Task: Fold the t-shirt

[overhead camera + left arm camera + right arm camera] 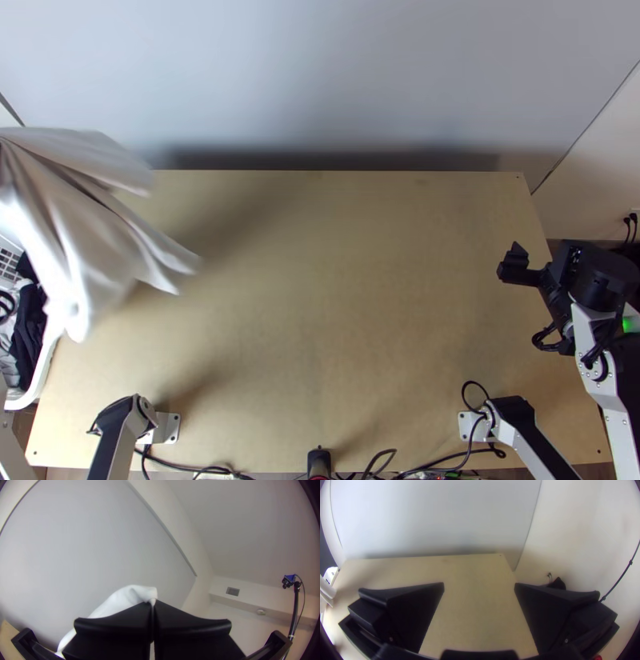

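One left pincer [153, 603] grips one hanging white shirt [76, 216], while one right pincer [572, 260] stands wide open.

Layout of the table [336, 320], clock face centred on it, far edge at twelve.
Between nine and ten, the t-shirt [76, 232] is held over the edge by the left gripper [152, 604]; outside, between eight and nine, clothes [30, 328] are held in the basket [46, 366]; the right gripper [518, 268] is placed between two and three; arm bases are mounted at eight [168, 428] and four [466, 424].
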You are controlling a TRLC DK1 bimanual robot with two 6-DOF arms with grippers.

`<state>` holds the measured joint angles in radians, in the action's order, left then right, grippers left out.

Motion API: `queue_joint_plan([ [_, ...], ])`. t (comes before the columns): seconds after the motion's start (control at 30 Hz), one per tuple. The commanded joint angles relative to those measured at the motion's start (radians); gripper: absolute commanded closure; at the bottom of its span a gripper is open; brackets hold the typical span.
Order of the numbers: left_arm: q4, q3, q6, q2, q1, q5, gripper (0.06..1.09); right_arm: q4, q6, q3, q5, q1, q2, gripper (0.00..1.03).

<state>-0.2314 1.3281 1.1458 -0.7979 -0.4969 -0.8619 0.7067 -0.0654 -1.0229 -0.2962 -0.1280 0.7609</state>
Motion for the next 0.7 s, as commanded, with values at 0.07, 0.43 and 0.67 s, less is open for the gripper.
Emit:
queue_joint_plan([
  [0.07,-0.054,-0.132,0.025,0.011,0.362,0.089,1.05,-0.009,0.001,0.03,0.0,-0.002,-0.015,0.05],
  [0.43,-0.006,-0.414,-0.374,-0.072,0.839,0.15,1.05,-0.01,0.012,0.064,-0.001,0.004,-0.041,0.05],
  [0.67,-0.019,-0.48,-0.59,-0.233,1.091,0.238,1.05,-0.029,0.036,0.078,-0.001,0.016,-0.04,0.05],
])
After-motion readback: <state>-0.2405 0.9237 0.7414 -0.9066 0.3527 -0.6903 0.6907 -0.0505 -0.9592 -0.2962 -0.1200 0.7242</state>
